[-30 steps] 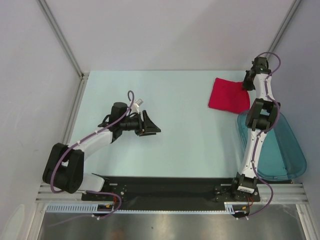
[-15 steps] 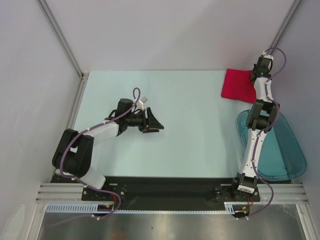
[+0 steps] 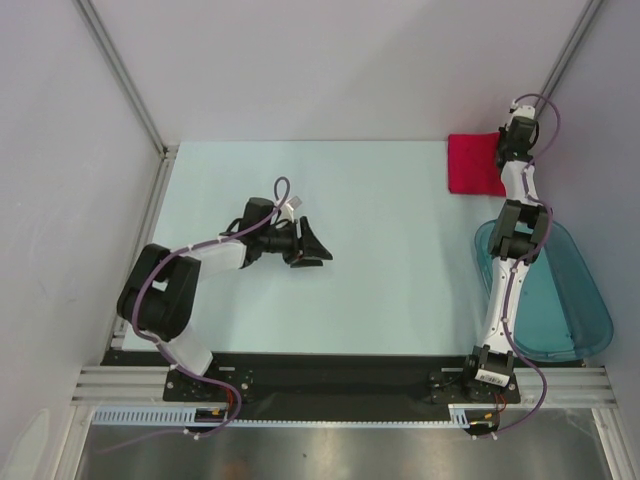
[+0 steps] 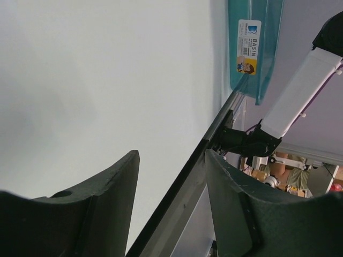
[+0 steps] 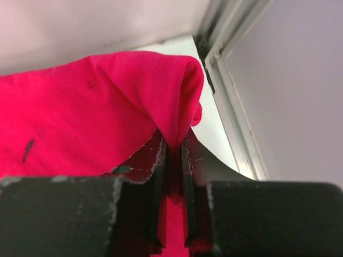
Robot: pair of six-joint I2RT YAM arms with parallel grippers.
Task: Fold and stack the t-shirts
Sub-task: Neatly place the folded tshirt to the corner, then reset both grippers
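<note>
**Red shirt pinched at the far right corner**

The left gripper (image 3: 314,245) hovers over the middle of the pale table (image 3: 400,290), fingers spread and holding nothing. At the table's back right corner lies the red t-shirt (image 3: 472,165), apparently folded small. The right gripper (image 5: 174,152) pinches a fold of its edge. The cloth looks light and limp, so a hem or corner seems the best hold. The teal bin (image 3: 565,300) and frame rail (image 5: 230,107) crowd that side.

T-shirt (image 3: 470,165) right edge hidden behind right arm (image 3: 522,225); bin (image 4: 268,43) cut by left wrist view's top.
</note>
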